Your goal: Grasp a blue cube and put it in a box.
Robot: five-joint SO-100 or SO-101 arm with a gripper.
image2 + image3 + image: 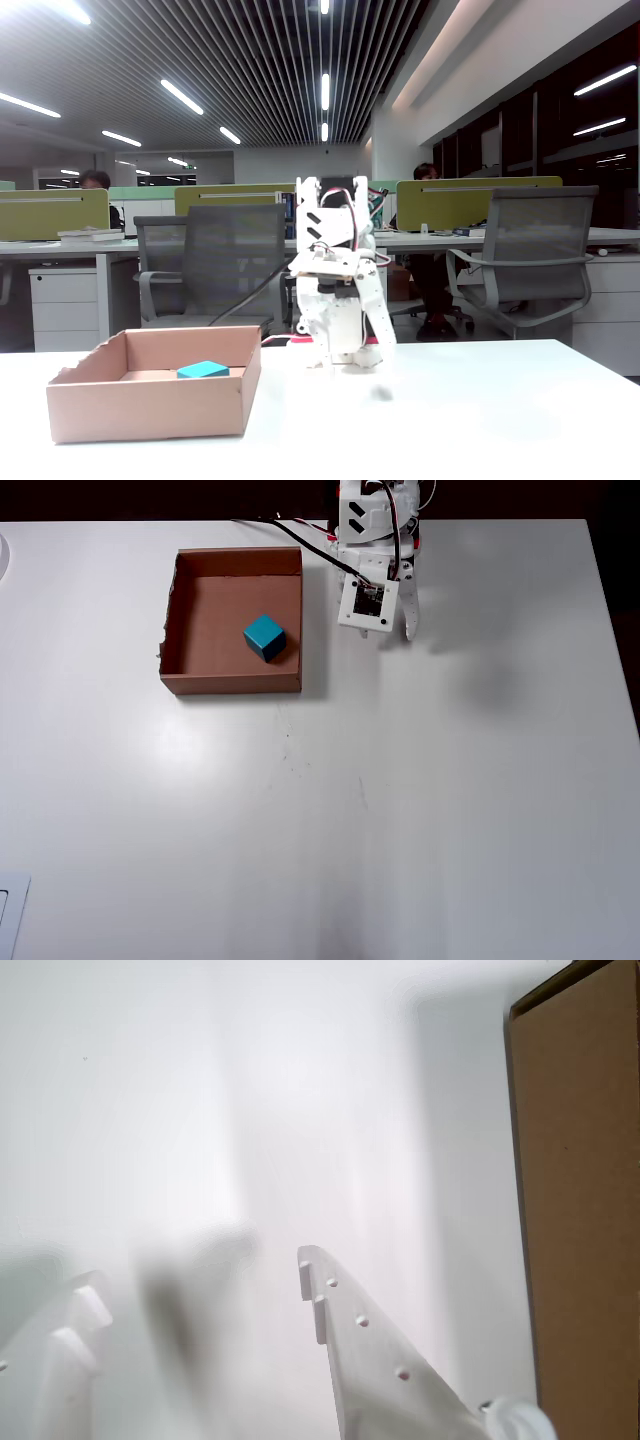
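Overhead view shows the blue cube point(265, 637) lying inside the box point(230, 683), on the right part of its floor, clear of the walls; the fixed view also shows it on the box floor point(203, 369). Judged from this, the placing is done, and the main risk left is a stray move of the arm clipping the box's right wall, which stands close beside it, and shoving the box across the desk point(400, 800). The end effector point(200, 1295) is parted, its two white fingers point(365, 1350) well apart in the wrist view with only bare desk between them; it holds nothing and touches nothing
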